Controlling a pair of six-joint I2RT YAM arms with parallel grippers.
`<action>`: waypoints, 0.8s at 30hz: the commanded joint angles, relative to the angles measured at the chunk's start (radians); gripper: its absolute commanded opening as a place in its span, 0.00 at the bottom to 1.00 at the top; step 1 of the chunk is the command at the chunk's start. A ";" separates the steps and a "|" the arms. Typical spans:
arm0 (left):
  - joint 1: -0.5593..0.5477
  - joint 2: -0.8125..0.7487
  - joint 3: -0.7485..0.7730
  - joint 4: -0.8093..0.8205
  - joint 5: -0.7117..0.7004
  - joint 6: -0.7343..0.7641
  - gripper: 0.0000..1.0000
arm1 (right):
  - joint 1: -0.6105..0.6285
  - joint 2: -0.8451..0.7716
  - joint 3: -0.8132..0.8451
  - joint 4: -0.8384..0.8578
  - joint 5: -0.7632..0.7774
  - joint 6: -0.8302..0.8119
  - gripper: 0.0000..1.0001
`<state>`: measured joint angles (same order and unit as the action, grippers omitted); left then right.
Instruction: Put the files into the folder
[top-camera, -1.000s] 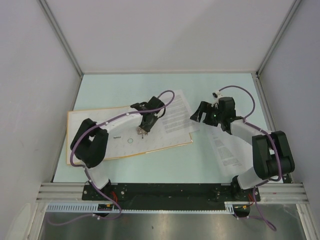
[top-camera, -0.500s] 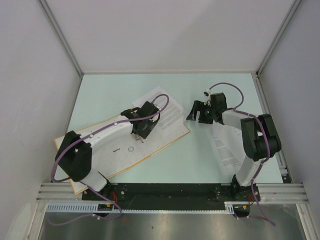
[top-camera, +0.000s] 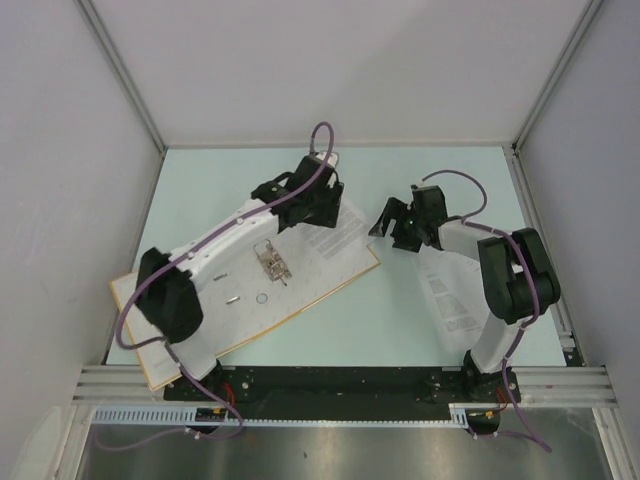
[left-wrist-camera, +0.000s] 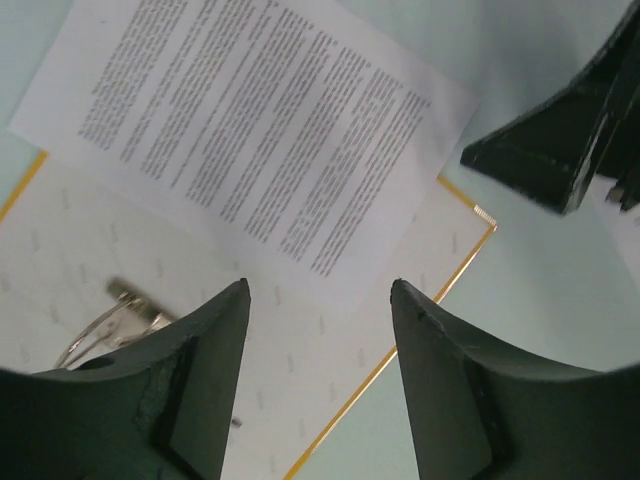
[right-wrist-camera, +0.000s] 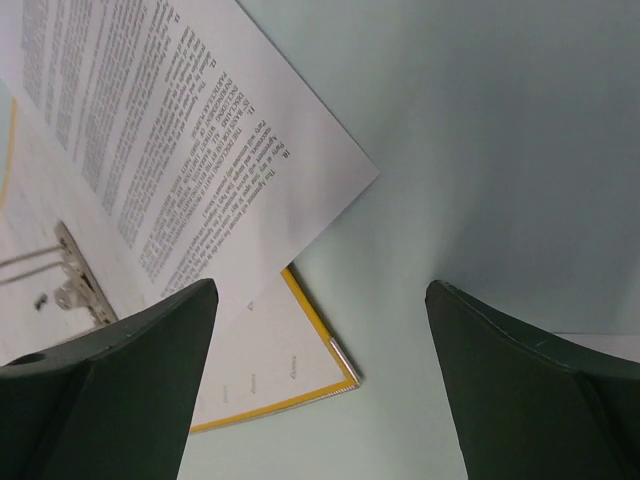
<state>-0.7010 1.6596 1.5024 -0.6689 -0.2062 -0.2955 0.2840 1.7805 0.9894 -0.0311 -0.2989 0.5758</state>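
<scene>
On table (top-camera: 400, 330), open lever-arch folder (top-camera: 305, 288) is lying askew, left of centre. One printed sheet (top-camera: 348, 238) is overhanging its far-right edge, unpunched onto nothing. A second sheet (top-camera: 455, 298) is lying beneath R arm. L pincer (left-wrist-camera: 318, 290) and R pincer (right-wrist-camera: 320, 290) are hovering agape, empty, near each other. Risks: arms clashing, or sheet sliding off or creasing against ring mechanism (top-camera: 270, 262).

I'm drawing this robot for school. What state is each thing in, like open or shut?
folder, open, lying flat on the table.
ring mechanism, rings too small to tell.
sheet on the folder, flat, loose, overhanging its edge, clear of the rings.
second sheet, flat on the table, outside the folder.
left end effector, open, empty.
right end effector, open, empty.
</scene>
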 joint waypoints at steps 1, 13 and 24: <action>0.003 0.198 0.086 0.078 0.014 -0.236 0.61 | -0.002 -0.015 -0.067 0.089 0.034 0.286 0.91; 0.047 0.407 0.006 0.218 0.056 -0.318 0.29 | 0.026 0.085 -0.224 0.419 0.033 0.576 0.71; 0.057 0.391 -0.111 0.288 0.120 -0.318 0.15 | 0.049 0.149 -0.287 0.615 0.061 0.613 0.67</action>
<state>-0.6449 2.0525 1.4345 -0.4133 -0.1364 -0.5949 0.3218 1.8690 0.7364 0.6079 -0.2890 1.2037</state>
